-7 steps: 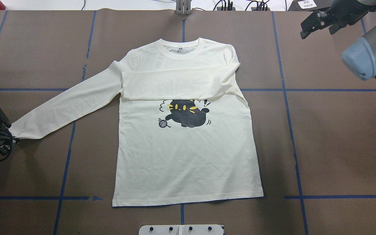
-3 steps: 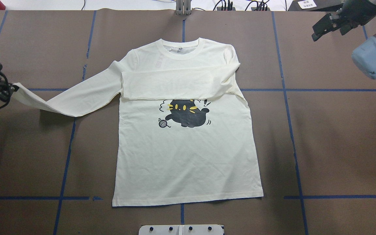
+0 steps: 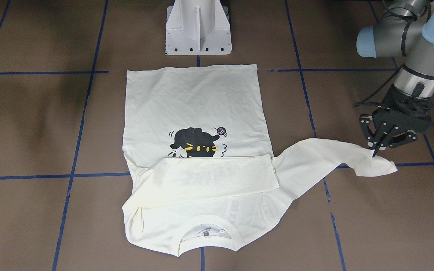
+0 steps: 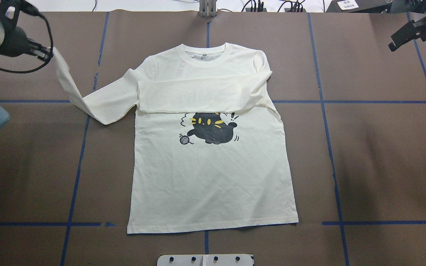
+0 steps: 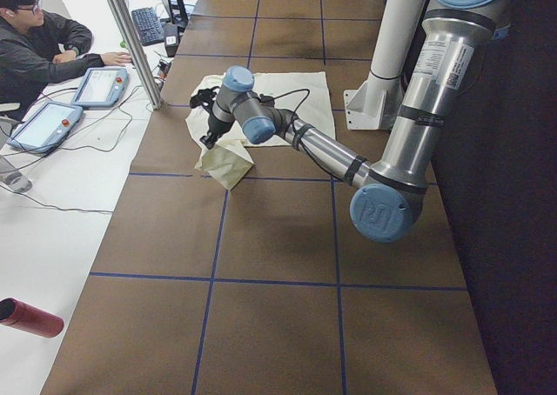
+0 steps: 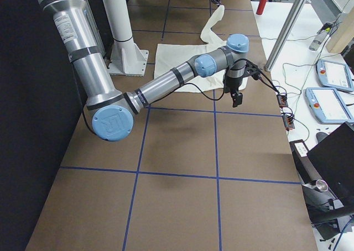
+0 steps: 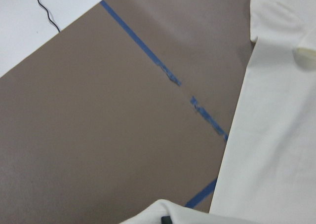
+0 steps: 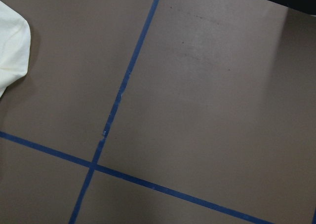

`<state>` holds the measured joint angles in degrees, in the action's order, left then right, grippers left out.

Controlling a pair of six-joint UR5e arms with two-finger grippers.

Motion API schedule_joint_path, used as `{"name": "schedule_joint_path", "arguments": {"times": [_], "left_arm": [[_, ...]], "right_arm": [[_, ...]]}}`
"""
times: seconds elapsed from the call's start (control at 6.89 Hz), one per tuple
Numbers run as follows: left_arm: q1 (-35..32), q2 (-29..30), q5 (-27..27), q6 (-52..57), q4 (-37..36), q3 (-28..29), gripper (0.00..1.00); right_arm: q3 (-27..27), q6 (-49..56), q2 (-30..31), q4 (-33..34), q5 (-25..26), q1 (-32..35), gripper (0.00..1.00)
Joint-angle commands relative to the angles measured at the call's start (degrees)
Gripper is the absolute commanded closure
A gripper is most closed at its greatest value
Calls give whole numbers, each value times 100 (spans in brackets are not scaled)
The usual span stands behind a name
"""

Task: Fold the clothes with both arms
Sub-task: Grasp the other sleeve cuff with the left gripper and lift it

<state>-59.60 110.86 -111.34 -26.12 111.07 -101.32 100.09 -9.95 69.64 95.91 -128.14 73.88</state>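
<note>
The cream-white T-shirt (image 4: 213,177) lies flat and print-side up on the brown table (image 4: 383,147). Its collar points away from the robot and its hem is nearest the white pedestal base (image 3: 197,30). The right sleeve (image 4: 198,94) is folded across the chest, just above the black cat print (image 4: 211,129). The left gripper (image 3: 376,149) has its fingertips pinched together on the left sleeve (image 3: 326,158) near the cuff. It holds that end up off the table, so the sleeve bends and rises from the shoulder toward the claw. The right gripper (image 4: 401,35) hangs over bare table near the far right corner, well apart from the cloth. Its jaws are apart. Blue tape lines (image 4: 74,184) cross the table in a grid.
</note>
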Motion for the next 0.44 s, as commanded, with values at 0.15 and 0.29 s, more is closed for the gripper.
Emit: {"name": "schedule_joint_path", "arguments": {"times": [0.15,0.29], "left_arm": [[1226,2230,1729,-2264,-1824,129,100],[1466,3022,1860,-2675,-2122,382,100]], "right_arm": [[10,81,119,-11,-27,109,0],[19,81,111,-2,-27,109,0]]}}
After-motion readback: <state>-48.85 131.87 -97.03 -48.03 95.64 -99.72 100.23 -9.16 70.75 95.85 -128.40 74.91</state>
